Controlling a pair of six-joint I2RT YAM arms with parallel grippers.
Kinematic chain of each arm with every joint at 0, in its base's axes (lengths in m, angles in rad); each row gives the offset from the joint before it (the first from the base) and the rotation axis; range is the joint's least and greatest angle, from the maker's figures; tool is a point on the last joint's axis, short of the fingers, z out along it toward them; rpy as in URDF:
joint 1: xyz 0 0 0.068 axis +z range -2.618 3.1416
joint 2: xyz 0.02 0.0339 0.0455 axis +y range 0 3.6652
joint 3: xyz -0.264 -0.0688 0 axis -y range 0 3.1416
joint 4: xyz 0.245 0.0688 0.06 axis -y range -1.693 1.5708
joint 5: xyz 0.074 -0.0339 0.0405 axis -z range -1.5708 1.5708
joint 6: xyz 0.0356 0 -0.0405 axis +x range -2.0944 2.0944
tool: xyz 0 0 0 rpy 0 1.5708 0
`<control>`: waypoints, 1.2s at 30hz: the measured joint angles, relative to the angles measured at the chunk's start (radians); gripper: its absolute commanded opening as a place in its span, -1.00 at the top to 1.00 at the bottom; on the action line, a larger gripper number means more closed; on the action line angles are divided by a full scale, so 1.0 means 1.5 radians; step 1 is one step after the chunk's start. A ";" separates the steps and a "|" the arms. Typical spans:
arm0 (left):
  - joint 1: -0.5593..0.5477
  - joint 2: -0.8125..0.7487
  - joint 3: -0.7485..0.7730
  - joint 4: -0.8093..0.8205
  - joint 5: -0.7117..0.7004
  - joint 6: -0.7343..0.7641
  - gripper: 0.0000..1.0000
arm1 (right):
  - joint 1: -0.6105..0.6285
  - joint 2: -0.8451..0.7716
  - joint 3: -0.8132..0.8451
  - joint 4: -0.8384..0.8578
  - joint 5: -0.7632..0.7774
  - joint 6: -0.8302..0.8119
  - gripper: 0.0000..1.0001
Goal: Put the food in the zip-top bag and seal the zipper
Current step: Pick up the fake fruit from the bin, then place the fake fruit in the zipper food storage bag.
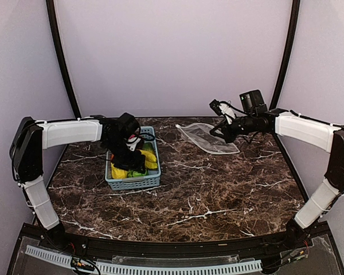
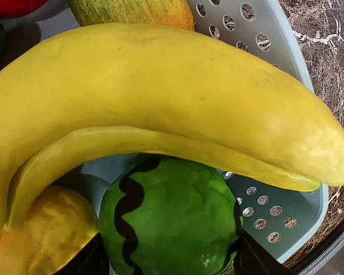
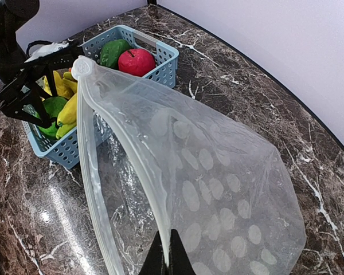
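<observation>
inside the light-blue slotted plastic basket (image 1: 135,182), the left gripper (image 2: 171,260) sits below the yellow toy banana bunch (image 2: 160,97). its jaws are spread around the green black-striped toy fruit (image 2: 169,220), likely to lift it; whether they squeeze yet i cannot tell. right of the basket, the right gripper (image 3: 167,255), pressed together, pinches the clear polka-dot zip-top bag (image 3: 206,189), seemingly holding its mouth raised toward the basket for loading.

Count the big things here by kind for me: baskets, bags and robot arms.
Baskets: 1, the light-blue basket
Bags: 1, the clear dotted bag
Robot arms: 2, the left arm and the right arm
Total: 4
</observation>
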 measured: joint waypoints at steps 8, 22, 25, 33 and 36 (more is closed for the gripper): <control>-0.002 -0.013 0.136 -0.109 -0.038 0.043 -0.01 | 0.000 0.000 0.005 -0.011 0.000 -0.001 1.00; -0.117 -0.095 0.189 0.180 0.044 0.032 0.18 | 0.022 0.061 0.170 -0.116 -0.013 -0.013 1.00; -0.124 -0.095 0.162 0.302 0.061 -0.004 0.19 | 0.029 0.077 0.185 -0.131 -0.020 -0.011 1.00; -0.127 -0.034 0.126 0.536 0.064 -0.081 0.35 | 0.032 0.088 0.195 -0.155 -0.045 0.019 1.00; -0.132 0.008 0.133 0.560 0.046 -0.089 0.38 | 0.032 0.088 0.199 -0.156 -0.039 0.046 1.00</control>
